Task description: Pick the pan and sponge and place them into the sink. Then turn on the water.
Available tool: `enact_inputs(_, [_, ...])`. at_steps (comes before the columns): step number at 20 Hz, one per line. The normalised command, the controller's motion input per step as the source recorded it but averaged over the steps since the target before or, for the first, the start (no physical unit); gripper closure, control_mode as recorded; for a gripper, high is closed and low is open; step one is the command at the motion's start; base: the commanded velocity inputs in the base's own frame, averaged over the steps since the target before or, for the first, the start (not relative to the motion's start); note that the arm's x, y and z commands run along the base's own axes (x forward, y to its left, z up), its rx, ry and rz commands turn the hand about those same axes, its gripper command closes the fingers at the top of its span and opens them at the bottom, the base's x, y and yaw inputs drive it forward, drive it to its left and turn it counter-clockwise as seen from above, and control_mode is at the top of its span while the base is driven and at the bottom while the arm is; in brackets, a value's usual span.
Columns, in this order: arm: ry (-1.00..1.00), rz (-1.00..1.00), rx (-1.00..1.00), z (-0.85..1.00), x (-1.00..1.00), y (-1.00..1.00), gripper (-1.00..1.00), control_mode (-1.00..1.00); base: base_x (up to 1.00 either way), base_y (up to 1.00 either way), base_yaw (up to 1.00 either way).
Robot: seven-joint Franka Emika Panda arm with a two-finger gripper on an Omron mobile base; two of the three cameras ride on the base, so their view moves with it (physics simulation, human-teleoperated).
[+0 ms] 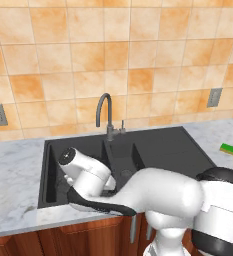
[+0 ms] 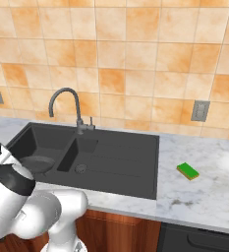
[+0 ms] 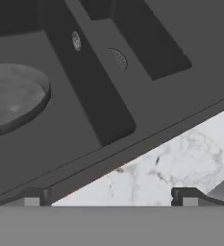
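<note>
The dark grey pan (image 2: 37, 163) (image 3: 12, 96) lies flat in the large left basin of the black sink (image 2: 121, 165) (image 1: 160, 146). Away from the sink, the green-topped sponge (image 1: 230, 149) (image 2: 187, 171) rests on the marble counter to the right. In the hand view my gripper (image 3: 111, 199) hangs open over the sink's front rim, fingers wide apart with nothing between them, the pan up and to the left. The grey gooseneck faucet (image 1: 104, 107) (image 2: 66, 97) stands behind the basins; no stream falls from its spout.
White marble counter (image 2: 209, 197) runs on both sides of the sink. Wall outlets (image 1: 214, 97) (image 2: 200, 110) sit on the orange tiled backsplash. My own arm covers the sink's front left in the left base view. The small middle basin's drain (image 3: 117, 58) is bare.
</note>
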Motion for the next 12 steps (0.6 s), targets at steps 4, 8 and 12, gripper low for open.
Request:
enact_inputs(4, [-0.03, 0.00, -0.01, 0.69, -0.19, -0.53, -1.00, -1.00, 0.00, 0.00, 0.00])
enact_inputs(8, [0.00, 0.06, 0.02, 0.55, -0.35, -0.57, -1.00, -1.00, 0.00, 0.00, 0.00])
enact_inputs(12, [0.00, 0.15, 0.05, 0.36, -0.59, -0.54, -1.00, -1.00, 0.00, 0.00, 0.00])
